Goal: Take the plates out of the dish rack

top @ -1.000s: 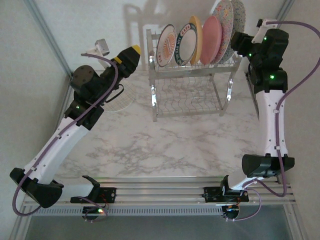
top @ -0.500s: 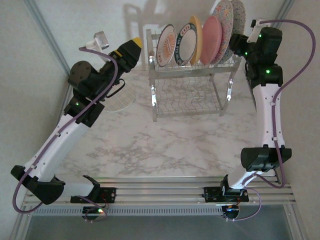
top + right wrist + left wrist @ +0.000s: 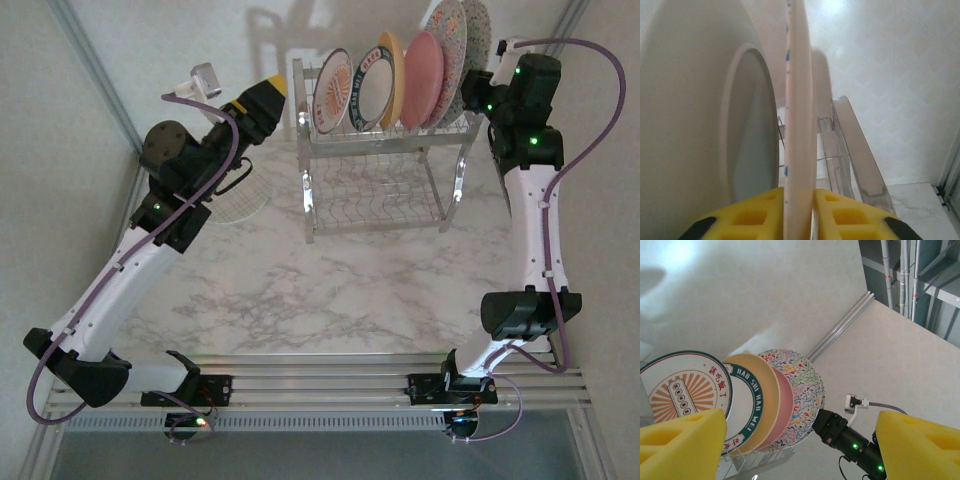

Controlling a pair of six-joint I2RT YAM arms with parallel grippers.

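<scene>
Barely begun, I judged; six plates [image 3: 425,65] stood in the rack [image 3: 380,195]; right claw [image 3: 799,205] was clamped on one plate [image 3: 799,100]; left claw [image 3: 797,432] gaped before them.

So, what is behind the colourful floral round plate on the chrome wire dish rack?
A grey speckled round plate stands behind it, its rim gripped by the right gripper. The floral plate covers most of its face.
</scene>
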